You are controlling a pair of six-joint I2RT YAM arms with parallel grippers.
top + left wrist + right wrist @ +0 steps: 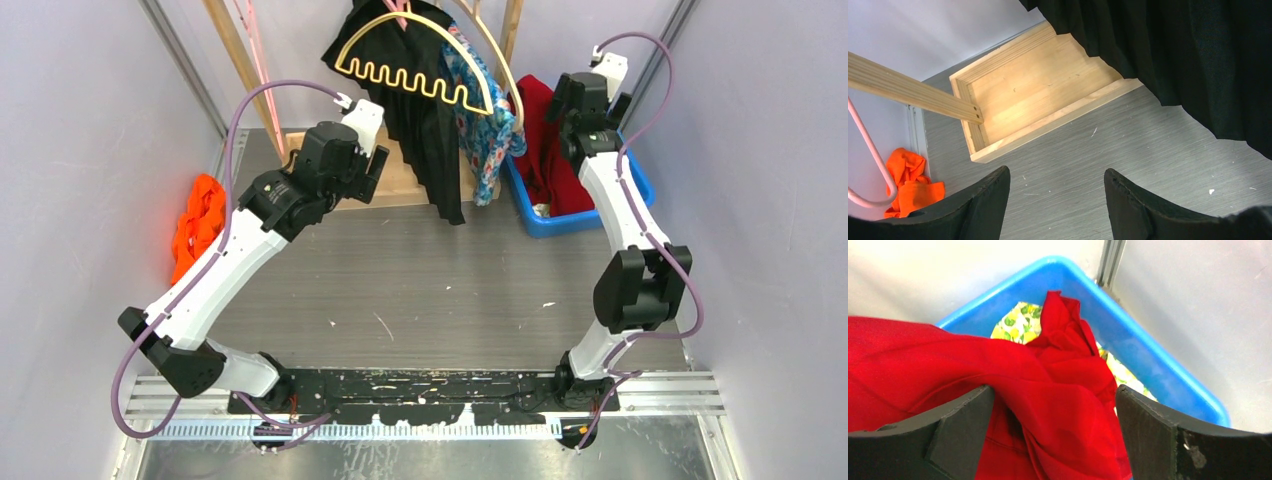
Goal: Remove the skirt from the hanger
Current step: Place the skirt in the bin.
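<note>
Red cloth skirt (1063, 370): lying bunched in the blue plastic bin (1158, 375), apparently off the cream wavy-barred hanger (440, 85). Right gripper (1052, 405) is hovering over it, jaws spread wide, gripping nothing. Left gripper (1057, 182) is idling part-open and empty. Step in hand: release. Next: the right arm lifting clear without snagging cloth.

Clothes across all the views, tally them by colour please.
Black skirt: 1
Blue floral garment: 1
Red garment: 1
Orange garment: 1
Yellow-green print cloth: 1
Total: 5
</note>
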